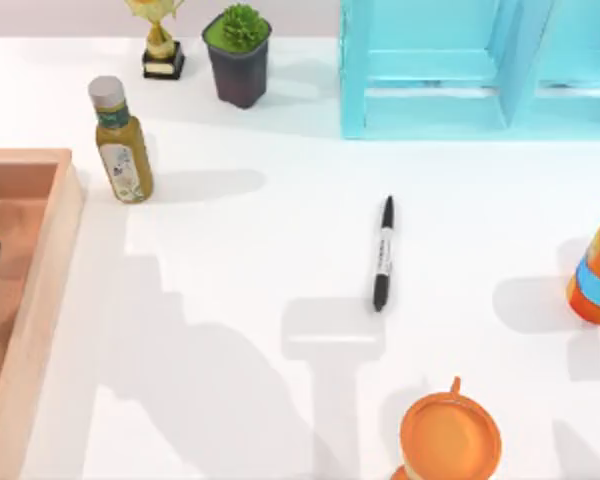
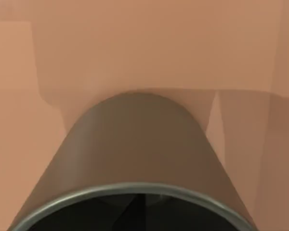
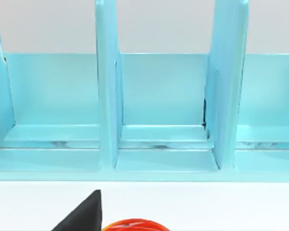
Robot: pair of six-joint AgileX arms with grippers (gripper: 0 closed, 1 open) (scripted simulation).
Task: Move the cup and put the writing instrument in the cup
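- In the wooden tray (image 1: 42, 260) at the table's left edge, a small dark part shows at the rim in the top view; it seems to belong to the left arm.
- The left wrist view looks down the cup (image 2: 135, 159) from close by, its dark olive wall and grey rim against the tray's brown floor; whether the left gripper grasps it cannot be told.
- The cup looks rigid, light and smooth-walled, so a squeeze across the wall below the rim should hold, though it may slip.
- The marker pen (image 1: 383, 254) lies flat mid-table, well apart from the tray.
- It seems slim, stiff and light; pinching the labelled middle barrel would balance it.
- The right gripper faces the blue rack (image 3: 154, 110); whether it is released or clenched cannot be told.
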